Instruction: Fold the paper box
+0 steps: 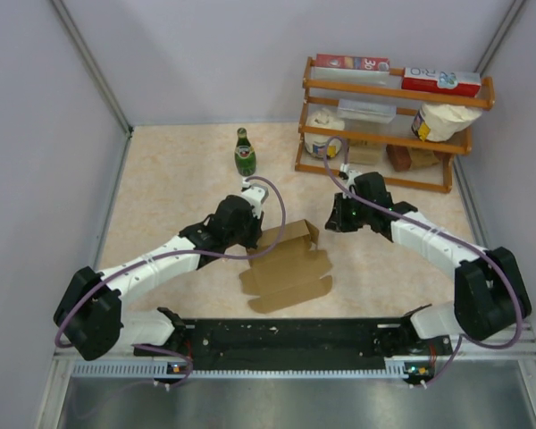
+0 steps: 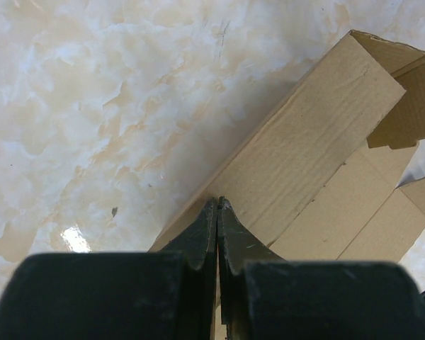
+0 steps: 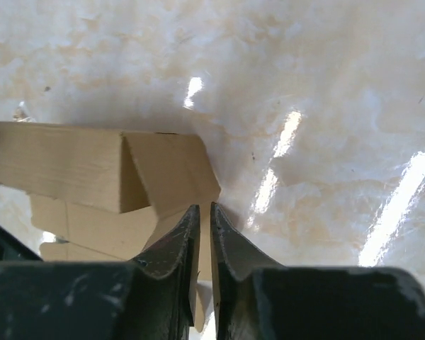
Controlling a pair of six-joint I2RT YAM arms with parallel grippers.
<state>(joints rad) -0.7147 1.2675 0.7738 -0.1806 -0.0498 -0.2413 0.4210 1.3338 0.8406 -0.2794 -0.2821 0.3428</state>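
The paper box (image 1: 286, 268) is a brown cardboard sheet lying partly folded in the middle of the table, with one long wall (image 2: 319, 142) raised and an end flap (image 3: 173, 166) turned in. My left gripper (image 1: 256, 234) is at the box's back left. Its jaws (image 2: 218, 201) are pressed together with nothing between them, and the tips are at the upper part of the raised wall. My right gripper (image 1: 329, 222) is at the box's back right corner. Its jaws (image 3: 205, 207) stand a narrow gap apart, with nothing in the gap.
A green glass bottle (image 1: 244, 152) stands behind the left arm. A wooden rack (image 1: 389, 125) at the back right holds printed cartons, bags and tubs. Grey walls enclose the table on three sides, and a black rail (image 1: 295, 335) runs along the near edge.
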